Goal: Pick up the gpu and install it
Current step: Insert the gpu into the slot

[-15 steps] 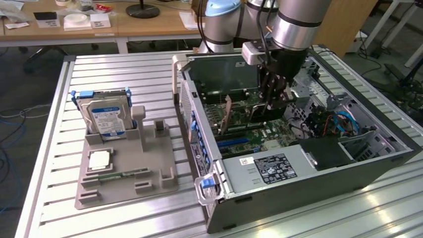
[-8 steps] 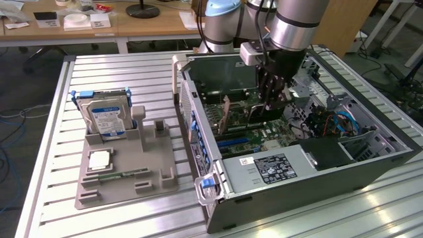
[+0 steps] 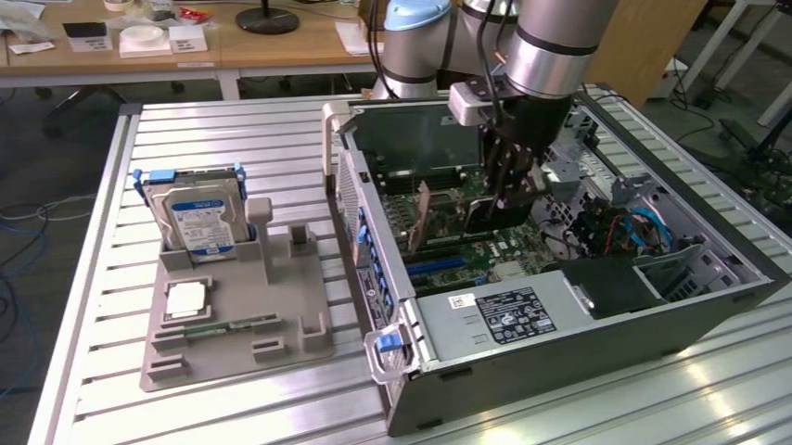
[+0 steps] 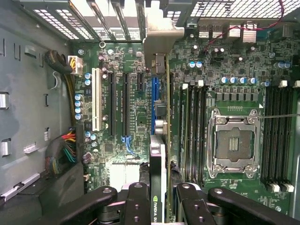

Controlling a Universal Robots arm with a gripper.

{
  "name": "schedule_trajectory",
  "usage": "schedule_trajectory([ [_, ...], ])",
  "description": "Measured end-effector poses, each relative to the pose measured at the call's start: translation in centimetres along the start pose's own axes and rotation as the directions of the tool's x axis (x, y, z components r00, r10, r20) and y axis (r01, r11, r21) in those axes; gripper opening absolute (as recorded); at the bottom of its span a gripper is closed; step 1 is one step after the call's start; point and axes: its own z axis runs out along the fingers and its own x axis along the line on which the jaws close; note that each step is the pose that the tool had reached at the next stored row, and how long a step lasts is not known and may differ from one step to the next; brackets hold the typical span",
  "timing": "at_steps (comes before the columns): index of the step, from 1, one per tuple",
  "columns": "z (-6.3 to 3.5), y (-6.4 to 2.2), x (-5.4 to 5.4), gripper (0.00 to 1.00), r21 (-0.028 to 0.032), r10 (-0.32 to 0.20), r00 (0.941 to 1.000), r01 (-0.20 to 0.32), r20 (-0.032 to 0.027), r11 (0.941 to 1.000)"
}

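gpu: thin dark circuit card with a black cooler and a silver metal end bracket (image 4: 158, 154), standing on edge inside the case, in line with the long blue expansion slot (image 4: 155, 93); whether it touches the slot cannot be told.
end effector: black, two-fingered (image 4: 161, 206), lowered into the case and pinching the gpu from both sides.
arm: silver and pale blue jointed arm (image 3: 544, 46) reaching down from above the case.
motherboard: green board (image 4: 126, 98) under the card, with black slots beside the blue one and an open silver-framed processor socket (image 4: 233, 145) well apart from it.
case: grey metal computer tower (image 3: 693, 306) lying on its side, side panel off.
holder: grey plastic tray (image 3: 297, 338) towards the exterior view's left of the case.
on the holder: silver hard drive with a blue-white label (image 3: 202, 222) standing upright; slim green memory stick (image 3: 223, 326) lying flat.
worktop: ribbed aluminium slats (image 3: 248, 139) carrying the case and holder.
room: wooden desks (image 3: 285, 46) behind the worktop, a round black stand base (image 3: 267, 20) on one; loose cables on the floor (image 3: 19, 222).
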Motion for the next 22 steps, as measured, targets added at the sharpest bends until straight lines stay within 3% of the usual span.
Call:
schedule_trajectory([
  [22, 0.14, 0.49, 0.0, 0.27, 0.0002, 0.0, 1.0, 0.0, 0.0001, 1.0],
])
